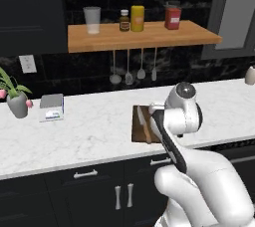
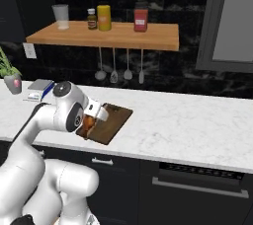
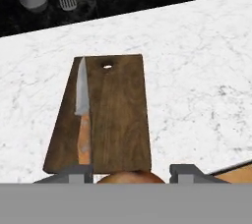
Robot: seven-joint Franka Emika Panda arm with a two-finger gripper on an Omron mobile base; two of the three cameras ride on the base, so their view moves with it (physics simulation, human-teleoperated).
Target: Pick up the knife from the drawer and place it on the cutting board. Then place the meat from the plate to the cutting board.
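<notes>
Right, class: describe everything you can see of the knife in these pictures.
The knife has a plain silver blade tapering to a point and a light tan handle that looks wooden. It lies flat on the dark brown cutting board, along one long edge, its tip pointing toward the end with the hanging hole and its handle reaching the opposite end. Only the board touches it; the hand holding the orange-brown meat is apart from it.

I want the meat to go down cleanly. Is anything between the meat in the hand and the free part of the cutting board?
Nothing visible blocks it. The meat sits between the fingers of the hand, just above the near edge of the cutting board. The knife lies along the board's left side in the hand view, leaving the rest bare.
</notes>
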